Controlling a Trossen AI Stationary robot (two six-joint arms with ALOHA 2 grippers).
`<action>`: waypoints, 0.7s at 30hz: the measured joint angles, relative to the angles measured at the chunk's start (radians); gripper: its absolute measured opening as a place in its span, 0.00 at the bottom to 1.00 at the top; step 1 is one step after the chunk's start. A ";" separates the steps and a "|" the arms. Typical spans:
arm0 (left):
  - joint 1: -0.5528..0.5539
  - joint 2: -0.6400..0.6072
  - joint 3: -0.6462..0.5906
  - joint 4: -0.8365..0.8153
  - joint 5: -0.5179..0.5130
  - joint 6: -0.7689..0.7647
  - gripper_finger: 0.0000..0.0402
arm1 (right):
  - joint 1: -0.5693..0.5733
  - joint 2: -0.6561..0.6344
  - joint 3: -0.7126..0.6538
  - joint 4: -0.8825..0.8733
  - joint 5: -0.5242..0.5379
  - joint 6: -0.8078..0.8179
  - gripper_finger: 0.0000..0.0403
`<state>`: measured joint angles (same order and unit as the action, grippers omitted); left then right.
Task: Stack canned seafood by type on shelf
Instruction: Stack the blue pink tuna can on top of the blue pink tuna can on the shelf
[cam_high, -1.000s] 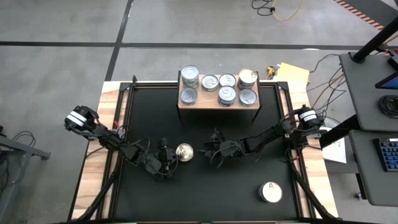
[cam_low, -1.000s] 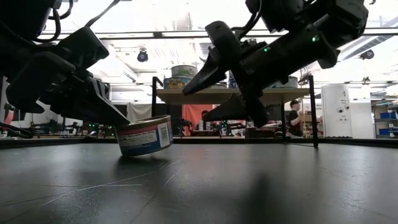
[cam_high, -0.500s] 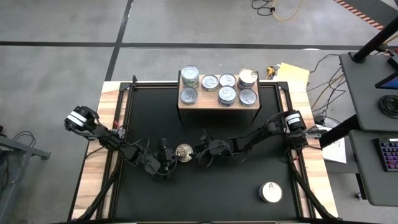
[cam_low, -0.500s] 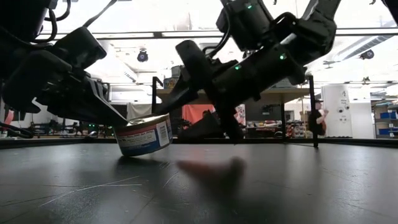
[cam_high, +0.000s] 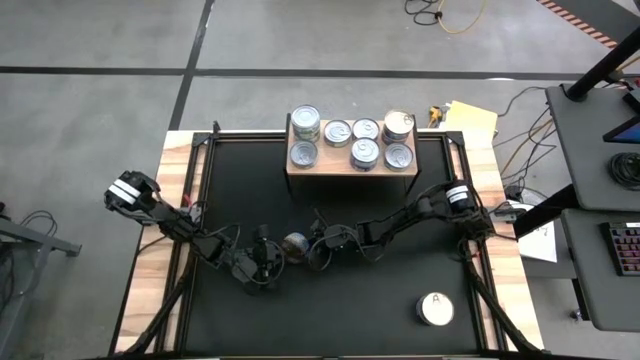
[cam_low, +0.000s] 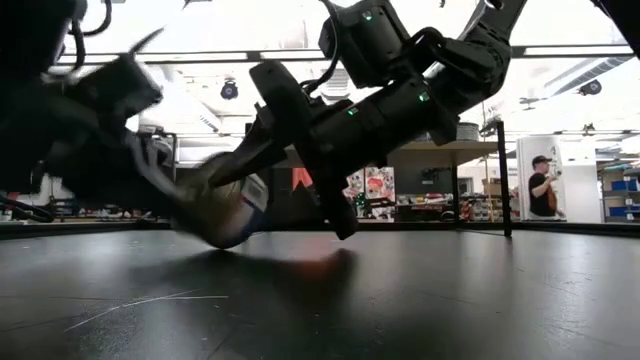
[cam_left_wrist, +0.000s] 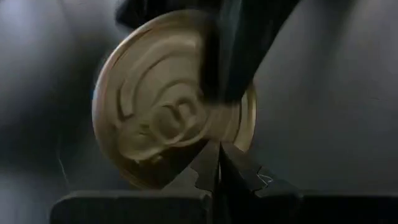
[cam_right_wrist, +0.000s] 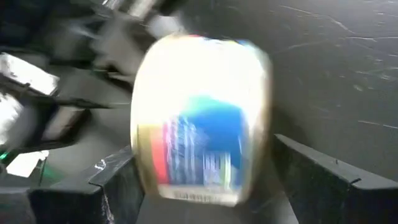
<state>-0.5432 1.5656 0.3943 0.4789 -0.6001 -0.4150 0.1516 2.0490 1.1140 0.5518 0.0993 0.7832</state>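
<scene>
White-topped can (cam_high: 434, 309) marked "A" sits alone near the table's front right. Mid-table, left gripper (cam_high: 272, 262) has its fingers pressed together, tips against the gold-topped can (cam_high: 294, 244), which is tilted off the black tabletop (cam_high: 380, 310). Right gripper (cam_high: 309, 249) has its fingers spread wide, 1 on each side of that can; contact unclear. Behind, the wooden shelf (cam_high: 352, 176) carries 7 visible can tops, some stacked.
</scene>
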 joint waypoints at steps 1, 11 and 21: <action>-0.001 0.004 -0.004 -0.014 0.006 0.001 0.00 | 0.000 -0.001 0.003 0.001 -0.002 -0.004 0.76; -0.004 0.002 -0.002 0.009 -0.009 -0.003 0.00 | -0.006 -0.003 0.008 -0.026 -0.003 -0.024 0.52; -0.010 -0.010 0.009 0.043 0.008 0.017 0.00 | -0.006 -0.026 0.005 -0.083 -0.003 -0.076 0.47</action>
<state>-0.5533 1.5558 0.4029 0.5223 -0.5925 -0.3983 0.1459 2.0226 1.1192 0.4693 0.0966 0.7068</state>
